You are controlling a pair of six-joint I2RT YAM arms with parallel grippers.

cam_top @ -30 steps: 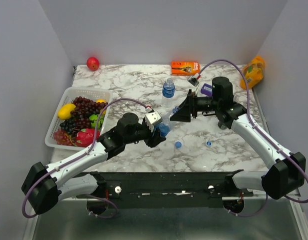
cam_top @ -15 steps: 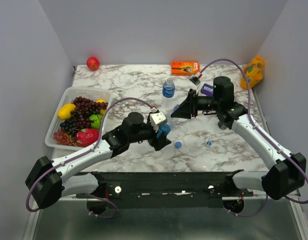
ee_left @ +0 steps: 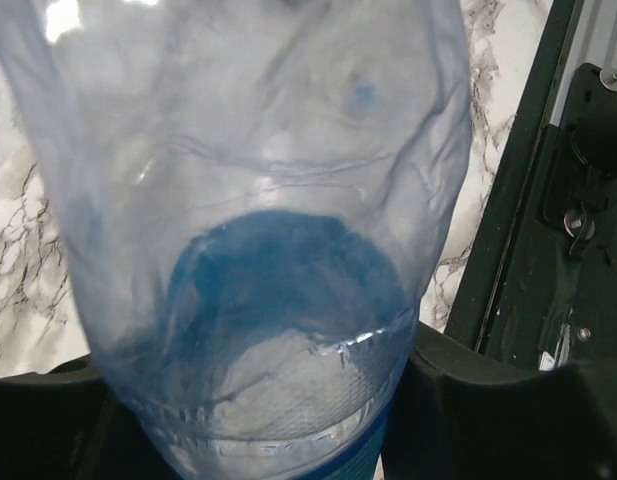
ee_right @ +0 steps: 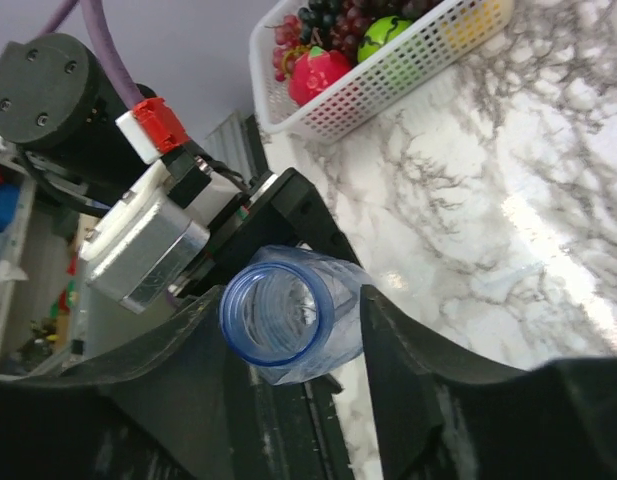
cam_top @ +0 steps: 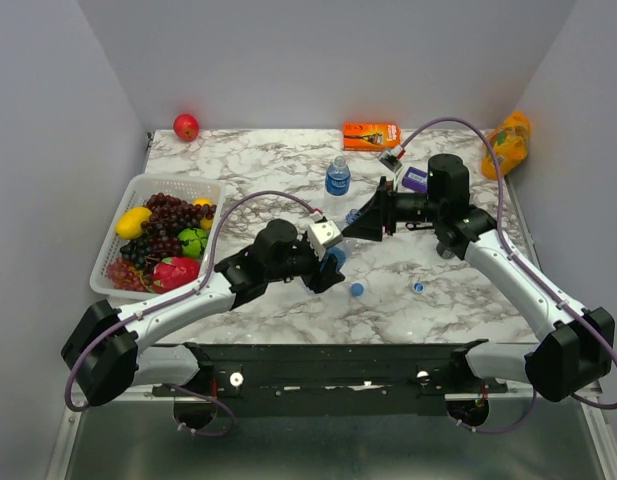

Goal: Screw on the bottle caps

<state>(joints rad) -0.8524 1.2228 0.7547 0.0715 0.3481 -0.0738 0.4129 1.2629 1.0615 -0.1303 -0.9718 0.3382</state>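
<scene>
One clear bottle [cam_top: 337,254] with a blue label hangs tilted above the table between both arms. My left gripper [cam_top: 331,263] is shut on its body, which fills the left wrist view as the bottle [ee_left: 268,250] with the gripper [ee_left: 258,405] round it. Its open, capless neck [ee_right: 278,305] sits between the fingers of my right gripper [ee_right: 293,300] [cam_top: 356,222], which touch its shoulder on both sides. A second bottle [cam_top: 337,177] stands upright behind. Two blue caps [cam_top: 357,289] [cam_top: 418,287] lie on the marble.
A white basket [cam_top: 138,186] of fruit sits at the left. A red apple [cam_top: 186,127], an orange packet [cam_top: 371,135] and an orange bag [cam_top: 506,143] line the back edge. A purple object [cam_top: 414,180] lies behind the right arm. A black rail [cam_top: 338,360] runs along the near edge.
The left arm has shifted right and re-gripped the bottle, carrying it toward the right gripper. The right gripper's wide-open fingers have narrowed around the bottle's neck end.
</scene>
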